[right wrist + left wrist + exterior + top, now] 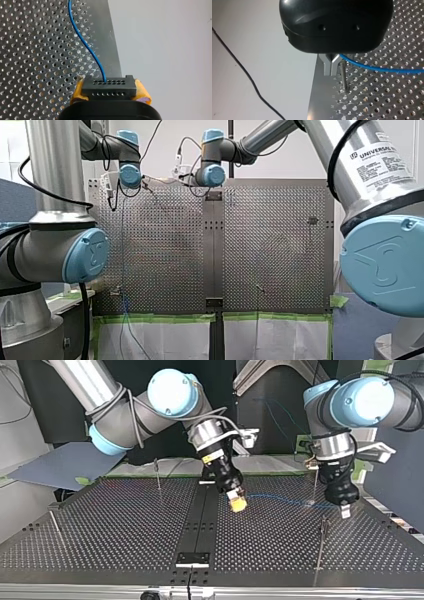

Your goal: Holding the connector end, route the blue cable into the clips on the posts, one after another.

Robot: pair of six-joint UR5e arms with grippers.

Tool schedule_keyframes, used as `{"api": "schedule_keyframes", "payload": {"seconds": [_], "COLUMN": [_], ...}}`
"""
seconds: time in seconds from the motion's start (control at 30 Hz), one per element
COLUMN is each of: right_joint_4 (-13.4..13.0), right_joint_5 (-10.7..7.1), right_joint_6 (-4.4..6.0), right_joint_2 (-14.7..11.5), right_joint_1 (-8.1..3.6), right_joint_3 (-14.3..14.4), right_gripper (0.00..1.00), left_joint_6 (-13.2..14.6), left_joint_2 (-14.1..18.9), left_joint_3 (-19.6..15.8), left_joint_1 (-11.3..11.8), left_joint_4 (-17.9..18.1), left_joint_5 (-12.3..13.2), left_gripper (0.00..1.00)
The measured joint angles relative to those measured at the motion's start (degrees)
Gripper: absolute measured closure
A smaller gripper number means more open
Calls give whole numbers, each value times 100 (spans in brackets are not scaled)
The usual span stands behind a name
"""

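While my right hand [237,502] grips the connector [109,88] to lead the blue cable [377,67], my left hand [331,65], closed narrow, pinches it just beside the far post [343,77], I judge for clipping.

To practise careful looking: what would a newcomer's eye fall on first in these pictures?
First, the thin blue cable running across the perforated table between the two grippers, right of the top view's middle. In the right wrist view, my right gripper clamps a black connector between yellow pads, and the cable leaves it. In the left wrist view it emerges from my left gripper, beside a post.
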Motion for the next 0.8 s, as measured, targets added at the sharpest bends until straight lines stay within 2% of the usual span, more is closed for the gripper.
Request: {"api": "schedule_keyframes", "payload": {"seconds": [0.2,0.53,0.8], "right_joint_4": [23,147,179], "right_joint_5": [-8,-5,11], "right_joint_6": [19,34,66], "right_joint_2": [85,509,701], "right_joint_1": [54,150,100], "right_joint_3": [-134,-425,-582], "right_gripper": [100,100,100], "left_joint_6": [-13,-66,-125], "left_joint_2": [-59,-61,-126], "left_joint_3": [6,8,34], "left_joint_1": [6,38,128], "left_joint_4": [-36,-16,57], "left_joint_5": [45,9,77], "left_gripper": [100,100,100]}}
